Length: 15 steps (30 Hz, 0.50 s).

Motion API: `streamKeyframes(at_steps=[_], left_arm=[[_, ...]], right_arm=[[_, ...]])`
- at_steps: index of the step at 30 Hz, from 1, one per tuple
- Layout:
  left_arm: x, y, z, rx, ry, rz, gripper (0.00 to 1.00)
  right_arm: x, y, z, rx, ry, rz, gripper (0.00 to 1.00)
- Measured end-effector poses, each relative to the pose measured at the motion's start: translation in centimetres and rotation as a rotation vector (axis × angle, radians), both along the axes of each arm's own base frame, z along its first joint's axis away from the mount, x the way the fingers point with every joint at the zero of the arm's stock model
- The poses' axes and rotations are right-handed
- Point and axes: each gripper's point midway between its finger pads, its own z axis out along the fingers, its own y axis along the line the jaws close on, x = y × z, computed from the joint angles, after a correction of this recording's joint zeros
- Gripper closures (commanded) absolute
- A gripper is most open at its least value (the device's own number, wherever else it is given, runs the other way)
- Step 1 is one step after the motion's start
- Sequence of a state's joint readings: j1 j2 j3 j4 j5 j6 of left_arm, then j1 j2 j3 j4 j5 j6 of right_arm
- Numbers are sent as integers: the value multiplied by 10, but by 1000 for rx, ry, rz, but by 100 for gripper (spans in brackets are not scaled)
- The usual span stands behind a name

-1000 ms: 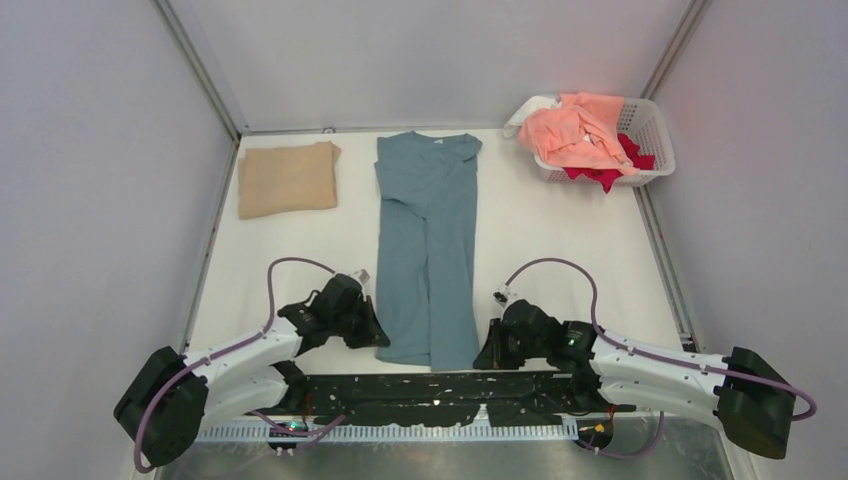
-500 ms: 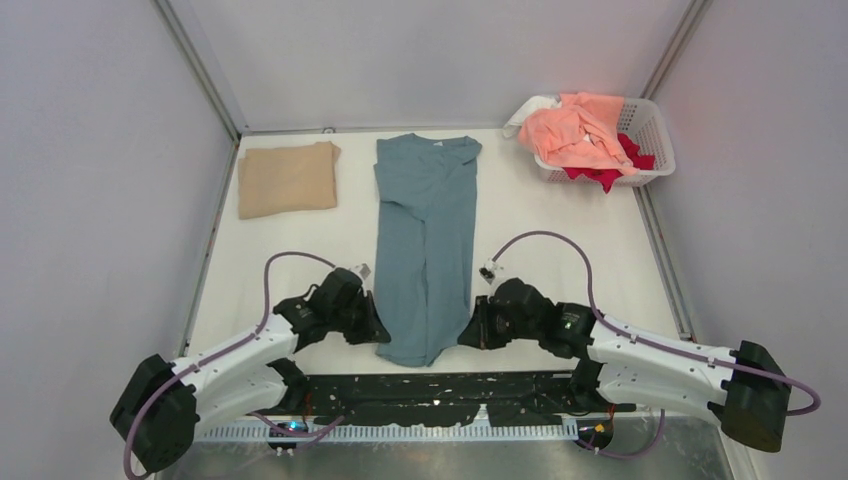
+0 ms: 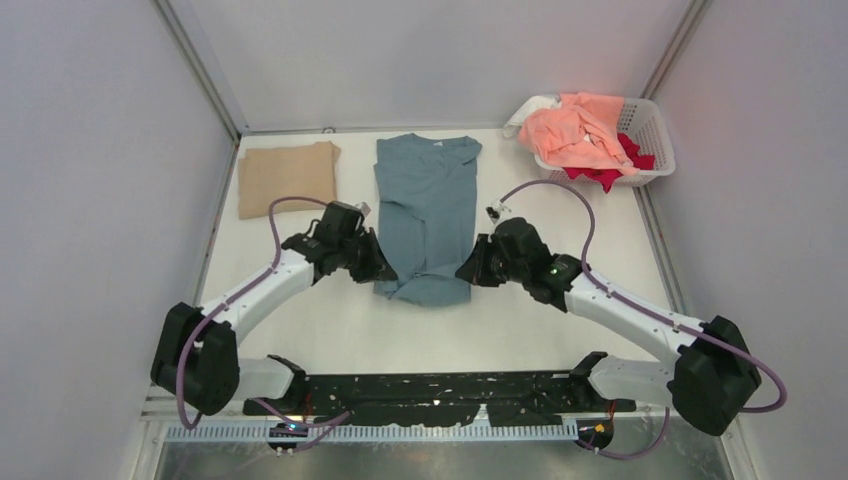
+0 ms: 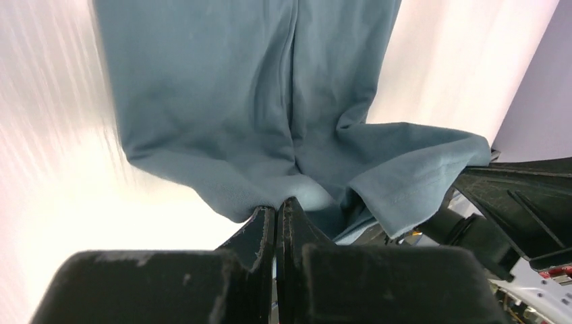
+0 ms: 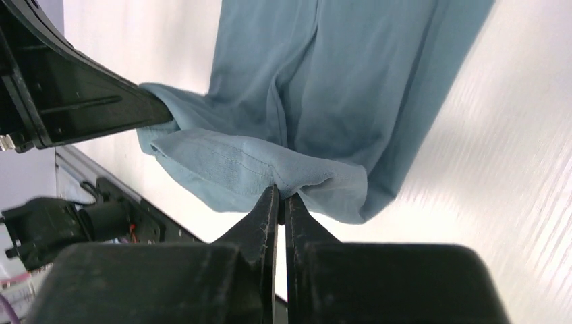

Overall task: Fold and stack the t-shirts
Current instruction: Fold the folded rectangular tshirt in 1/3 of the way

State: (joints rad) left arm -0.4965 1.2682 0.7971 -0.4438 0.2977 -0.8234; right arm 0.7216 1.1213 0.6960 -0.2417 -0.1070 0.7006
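White worktop (image 3: 560, 230), walled on three sides. Both arms reach in from the near edge toward the middle.

Dusty teal-blue t-shirt (image 3: 425, 200) lies at the centre of the worktop as a long narrow strip. Its collar is at the far edge and its sleeves are folded in over the body. Its near end is bunched and sagging between the two claws, and the rest lies flat.

White lattice basket (image 3: 652, 128) sits at the far right corner. A peach-pink t-shirt (image 3: 575, 132) is heaped on top, a red t-shirt (image 3: 603, 176) pokes out below it, and a bit of white t-shirt (image 3: 524, 116) hangs over the left rim.

Tan t-shirt (image 3: 287, 178) is folded into a flat square at far left, well apart from the teal one.

Left claw (image 4: 276, 212) has its fingers pressed tight together, pinching the teal shirt's near left hem corner. Right claw (image 5: 280, 199) is likewise clamped shut on the hem at the near right corner. The two claws face each other across the bunched cloth.
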Motion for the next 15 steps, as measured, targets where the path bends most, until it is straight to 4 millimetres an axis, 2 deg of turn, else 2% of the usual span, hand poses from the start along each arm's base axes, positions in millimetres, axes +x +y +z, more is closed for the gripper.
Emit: streamKeyframes(at_steps=[9,10,15], left_arm=[[83,0,22,-24,21,38,100],[96,-1,25,-26,16,38,100],[126,3,26,-20,23,55,100]], right_arm=[[89,5,27,17,-72,-95,94],[98,4,29,18,-77,-106,94],[131,-3,24,6,-78,-154,94]])
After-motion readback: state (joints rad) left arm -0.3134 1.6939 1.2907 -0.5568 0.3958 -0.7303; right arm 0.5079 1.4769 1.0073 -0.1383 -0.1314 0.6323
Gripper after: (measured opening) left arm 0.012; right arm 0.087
